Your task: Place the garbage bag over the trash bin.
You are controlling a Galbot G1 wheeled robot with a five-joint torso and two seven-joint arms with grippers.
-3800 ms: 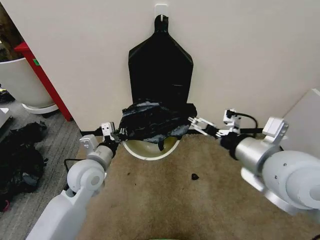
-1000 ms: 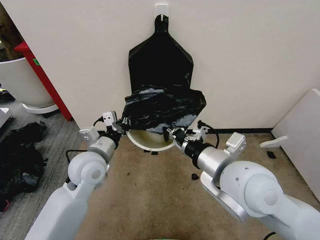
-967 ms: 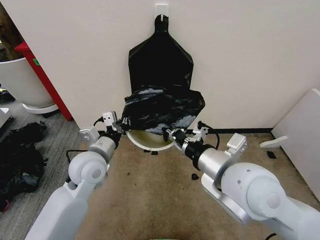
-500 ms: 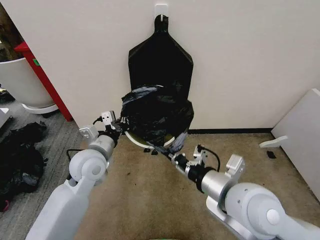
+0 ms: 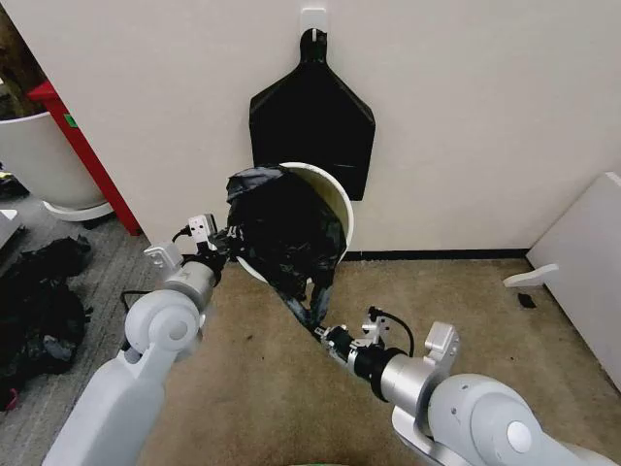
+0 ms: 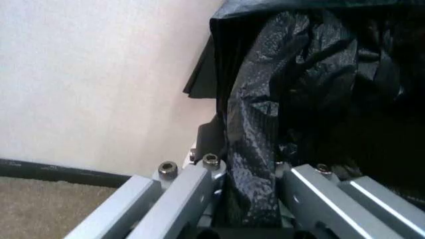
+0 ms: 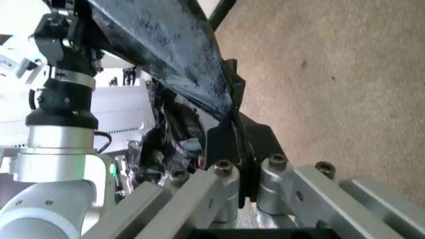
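There is one trash bin (image 5: 335,204), one garbage bag (image 5: 281,233) and two grippers, both clamped on that bag. A second black bag bunch (image 5: 312,116) hangs flat on the wall (image 5: 466,116) just above the bin.

The bin stands upright by the wall, its round mouth facing up, and the crinkly bag covers most of the opening — only the rim's upper and right-hand arc and a piece at its lower left show white. From the bin's lower edge a narrow tail of the bag stretches down and away across the carpet (image 5: 262,388).

The left gripper (image 5: 225,238) sits just beside the bin's left rim, touching the bag there; in the left wrist view its fingers (image 6: 192,184) are closed on a thick fold of black plastic. That arm reaches forward and up from the robot's left, the forearm nearly straight toward the bin.

The right gripper (image 5: 325,335) is below the bin, well out from the wall and low over the carpet, pinching the end of the stretched tail — the right wrist view shows the film taut between its fingers (image 7: 222,181). The right arm is folded in close, its wrist pointing back up toward the bin.
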